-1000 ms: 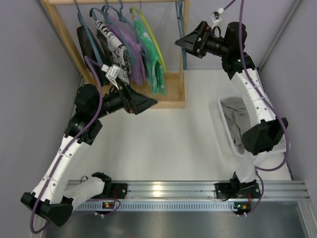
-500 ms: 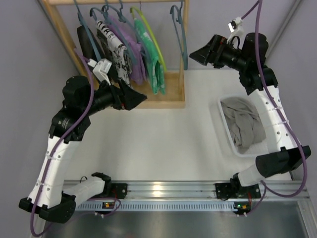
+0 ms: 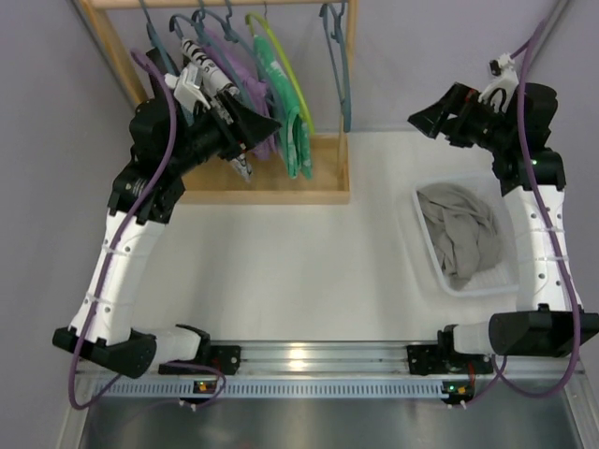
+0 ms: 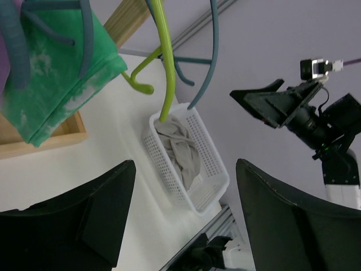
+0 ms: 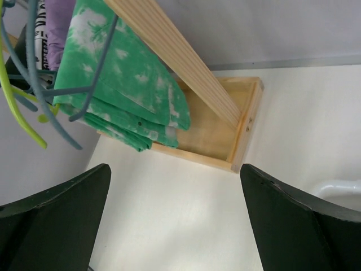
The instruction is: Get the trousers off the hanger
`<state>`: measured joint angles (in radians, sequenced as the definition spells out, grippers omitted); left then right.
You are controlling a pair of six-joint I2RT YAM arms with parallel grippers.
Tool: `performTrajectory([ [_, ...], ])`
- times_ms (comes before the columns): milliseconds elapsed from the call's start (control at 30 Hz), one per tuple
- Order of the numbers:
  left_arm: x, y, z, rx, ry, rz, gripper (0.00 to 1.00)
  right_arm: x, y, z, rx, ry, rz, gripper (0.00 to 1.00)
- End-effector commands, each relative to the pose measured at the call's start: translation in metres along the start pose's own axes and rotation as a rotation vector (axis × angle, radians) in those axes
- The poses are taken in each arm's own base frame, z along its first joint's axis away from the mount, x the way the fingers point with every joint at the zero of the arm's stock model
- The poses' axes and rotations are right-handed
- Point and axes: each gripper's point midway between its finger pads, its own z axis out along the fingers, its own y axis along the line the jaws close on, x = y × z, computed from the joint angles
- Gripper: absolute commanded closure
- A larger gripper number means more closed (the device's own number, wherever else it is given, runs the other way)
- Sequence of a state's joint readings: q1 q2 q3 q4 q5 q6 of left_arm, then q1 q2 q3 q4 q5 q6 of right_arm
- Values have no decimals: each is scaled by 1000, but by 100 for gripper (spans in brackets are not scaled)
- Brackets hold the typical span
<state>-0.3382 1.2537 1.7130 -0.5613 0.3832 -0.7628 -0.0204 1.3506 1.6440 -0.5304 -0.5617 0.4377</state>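
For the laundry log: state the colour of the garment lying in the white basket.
Plain grey. The garment in the basket shows best in the top external view.

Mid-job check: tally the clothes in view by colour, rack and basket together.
Black-and-white patterned garment, on the wooden rack: 1
Purple garment, on the rack: 1
Green tie-dye garment, on the rack: 1
Grey garment, in the white plastic mesh basket: 1
Black garment, on the rack: 1
Total: 5 in view; the rack's left end is partly hidden.
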Motion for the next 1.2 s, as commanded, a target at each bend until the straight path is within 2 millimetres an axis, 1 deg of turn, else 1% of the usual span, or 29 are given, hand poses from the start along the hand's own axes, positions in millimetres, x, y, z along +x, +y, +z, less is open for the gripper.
performTrajectory([
  [0, -44, -32, 20, 114, -121, -40, 23, -8, 8, -19, -14, -35, -24, 1],
  [67, -51, -35, 26, 119, -134, -47, 26, -6, 6, -20, -8, -34, -22, 1],
  [100, -61, -38, 29, 114, -168, -48, 27, -3, 3, -19, -4, -28, -14, 1],
  [133, -64, -33, 38, 98, -172, -58, 31, -2, 2, -18, -3, -25, -3, 1],
  [167, -67, -31, 44, 89, -180, -66, 32, -3, 2, -17, -4, -31, 2, 1],
  [200, -76, -34, 45, 90, -207, -77, 32, -1, 1, -17, -4, -31, 14, 1],
  [233, -76, -27, 55, 74, -204, -95, 34, -2, 2, -17, -7, -33, 18, 1],
  [267, -78, -25, 60, 71, -207, -108, 35, -3, 3, -17, -11, -38, 19, 1],
  [333, -85, -29, 65, 86, -223, -132, 35, -6, 4, -16, -15, -48, 20, 1],
  [400, -86, -21, 78, 71, -222, -166, 36, -10, 5, -17, -15, -60, 15, 1],
  [433, -89, -23, 79, 78, -225, -171, 36, -12, 4, -17, -15, -62, 17, 1],
  [467, -89, -21, 84, 74, -223, -182, 37, -12, 4, -16, -15, -62, 17, 1],
  [500, -86, -14, 92, 62, -212, -195, 37, -13, 5, -17, -18, -64, 16, 1],
  [533, -89, -16, 93, 62, -223, -202, 37, -14, 5, -18, -16, -67, 17, 1],
  [600, -88, -11, 101, 49, -222, -214, 39, -15, 3, -18, -13, -71, 17, 1],
  [667, -90, -9, 106, 44, -233, -218, 41, -16, 1, -18, -12, -75, 20, 1],
  [800, -80, 3, 120, 15, -216, -253, 42, -17, -2, -17, -14, -81, 32, 1],
  [900, -68, 6, 129, 27, -180, -281, 43, -16, -4, -14, -17, -77, 36, 1],
  [1000, -62, 9, 137, 47, -157, -308, 44, -16, -6, -14, -16, -79, 35, 0],
  [1067, -59, 11, 143, 49, -148, -323, 44, -17, -6, -16, -17, -81, 32, 1],
  [1167, -60, 13, 149, 49, -162, -312, 46, -14, -9, -16, -15, -79, 34, 1],
])
